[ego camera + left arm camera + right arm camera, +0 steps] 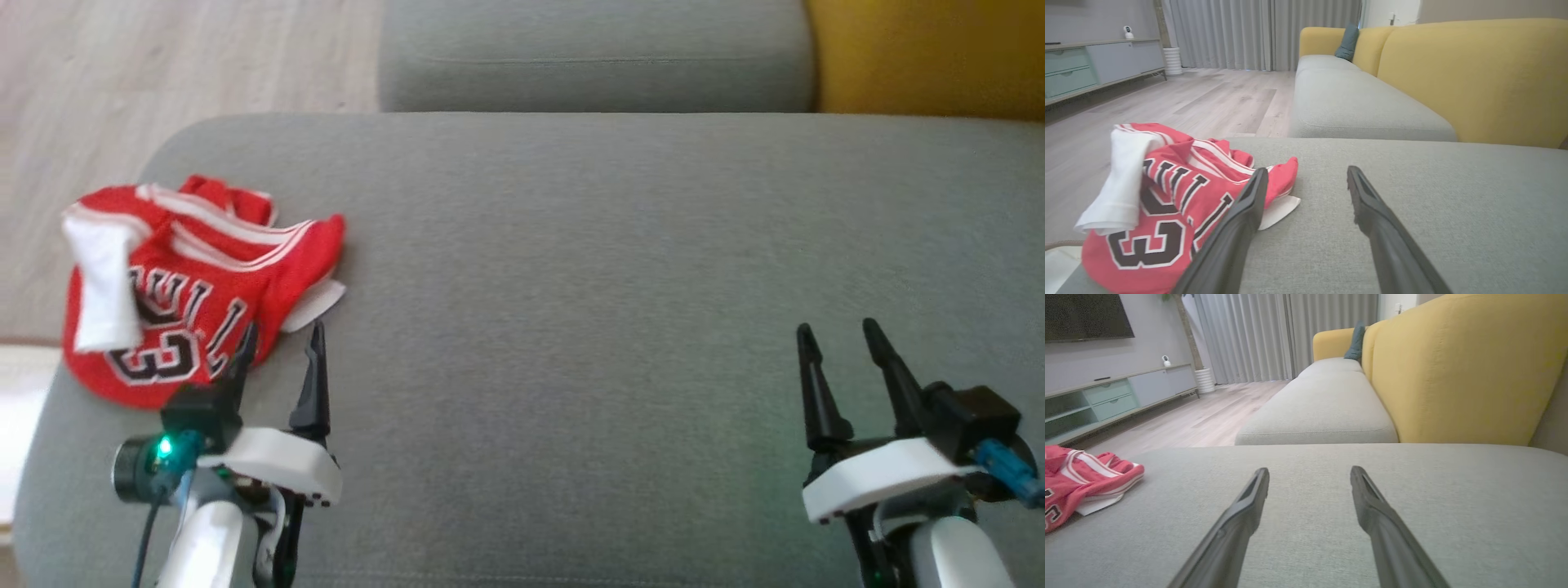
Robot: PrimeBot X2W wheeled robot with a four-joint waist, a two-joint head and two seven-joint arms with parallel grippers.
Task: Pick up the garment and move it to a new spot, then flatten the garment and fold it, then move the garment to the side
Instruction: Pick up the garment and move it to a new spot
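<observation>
Nearest, the left gripper (pixel 283 328) (pixel 1307 171) hangs low over the front left of a broad grey woven-fabric seat cushion (pixel 571 269). Its two long dark fingers are spread wide with nothing between them. In the head view its outer finger crosses the near hem of the crumpled red fabric jersey (pixel 204 269) (pixel 1167 196) with white trim. The jersey lies bunched toward the cushion's left back corner, just beside the rounded edge, with a white flap draped over its left side.

The right gripper (pixel 838 327) (pixel 1309 470) sits well apart at the front right, its fingers likewise spread and holding nothing.

A large black "3" outlined in white reads plainly on the jersey. The black letters beside it seem to spell "ULL", and folds hide the rest.

Plain grey fabric stretches from the jersey across to the right gripper and on to the cushion's far edge. Beyond that edge lies a second grey seat cushion (pixel 596 57), with a mustard-yellow upholstered backrest (pixel 922 57) at the far right. A pale wood-plank floor (pixel 163 65) runs past the left edge. Farthest off, the left wrist view shows grey pleated curtains (pixel 1257 32) and a low cabinet with pale green drawers (pixel 1069 73).
</observation>
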